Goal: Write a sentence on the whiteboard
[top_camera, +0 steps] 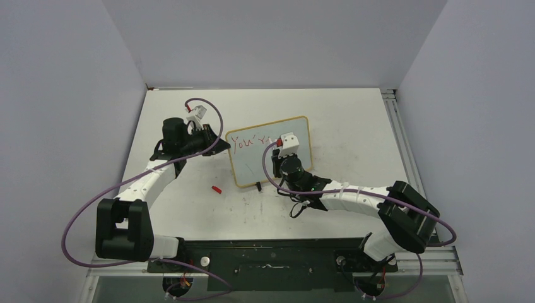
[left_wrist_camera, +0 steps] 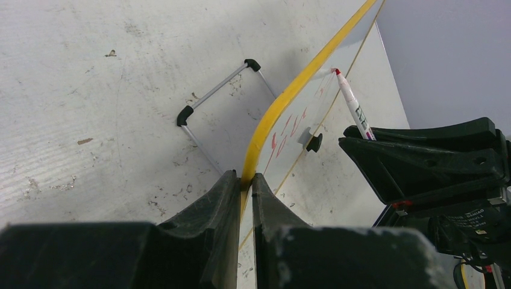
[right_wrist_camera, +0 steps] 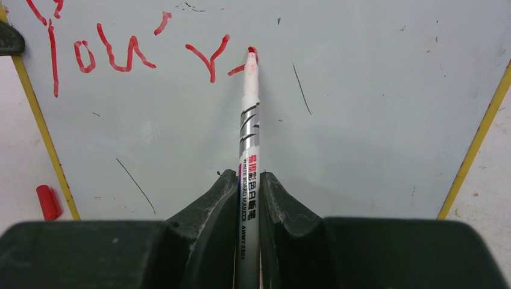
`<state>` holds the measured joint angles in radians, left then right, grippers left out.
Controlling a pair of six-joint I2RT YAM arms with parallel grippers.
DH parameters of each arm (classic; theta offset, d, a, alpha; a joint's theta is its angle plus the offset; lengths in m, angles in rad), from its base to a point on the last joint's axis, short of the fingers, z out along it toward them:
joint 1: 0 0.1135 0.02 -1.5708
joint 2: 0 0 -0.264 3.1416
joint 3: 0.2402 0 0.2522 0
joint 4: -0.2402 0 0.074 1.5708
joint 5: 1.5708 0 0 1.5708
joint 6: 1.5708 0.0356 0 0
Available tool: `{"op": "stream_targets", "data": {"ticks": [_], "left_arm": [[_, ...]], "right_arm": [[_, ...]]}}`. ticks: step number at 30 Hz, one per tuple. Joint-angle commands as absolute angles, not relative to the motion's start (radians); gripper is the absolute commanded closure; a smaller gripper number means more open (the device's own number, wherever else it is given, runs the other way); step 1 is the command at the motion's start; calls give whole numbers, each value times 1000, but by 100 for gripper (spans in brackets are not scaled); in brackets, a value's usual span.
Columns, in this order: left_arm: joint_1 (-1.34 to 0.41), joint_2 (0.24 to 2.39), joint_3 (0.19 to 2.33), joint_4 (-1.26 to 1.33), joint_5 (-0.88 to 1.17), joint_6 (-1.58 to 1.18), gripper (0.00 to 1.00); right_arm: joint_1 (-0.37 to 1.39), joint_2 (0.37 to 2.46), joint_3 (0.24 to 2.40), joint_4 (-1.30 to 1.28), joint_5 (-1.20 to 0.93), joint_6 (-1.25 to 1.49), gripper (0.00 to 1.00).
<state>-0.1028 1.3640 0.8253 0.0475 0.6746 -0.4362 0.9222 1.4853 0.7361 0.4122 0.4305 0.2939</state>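
- Currently, your left gripper [left_wrist_camera: 247, 180] is clenched on the tan-yellow frame at the left edge of the whiteboard [top_camera: 252, 165], which stands leaning back on the middle of the table [top_camera: 353, 126].
- Your right gripper [right_wrist_camera: 248, 183] grasps a white marker [right_wrist_camera: 250, 120] by its barrel, with the red tip touching the board face.
- The sentence [right_wrist_camera: 120, 54] runs in red along the board's top left; you can read "You' r" plus a short stroke right at the marker tip.
- A red cap [top_camera: 216, 189] lies on the table near the board's near left corner, apart from it.
- From above, the right wrist's white camera housing sits just right of the end of the writing and the marker tip; the right wrist view cuts off the top of the "Y".
- Behind the board you see a thin wire stand [left_wrist_camera: 217, 90] with black end caps; how it joins the board is hidden.
- The tabletop is white and scuffed grey. Plain pale walls [top_camera: 271, 38] close the far side and both flanks, and a metal rail [top_camera: 399, 139] runs along the table's right edge.
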Motion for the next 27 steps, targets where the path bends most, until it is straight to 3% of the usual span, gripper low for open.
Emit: {"op": "stream_targets", "data": {"ticks": [1, 27], "left_arm": [[-96, 1324, 849, 91, 691, -440, 100], [-97, 1320, 848, 92, 692, -441, 100]], "right_arm": [[922, 1515, 766, 458, 410, 275, 95], [965, 1505, 698, 429, 433, 330, 95]]}}
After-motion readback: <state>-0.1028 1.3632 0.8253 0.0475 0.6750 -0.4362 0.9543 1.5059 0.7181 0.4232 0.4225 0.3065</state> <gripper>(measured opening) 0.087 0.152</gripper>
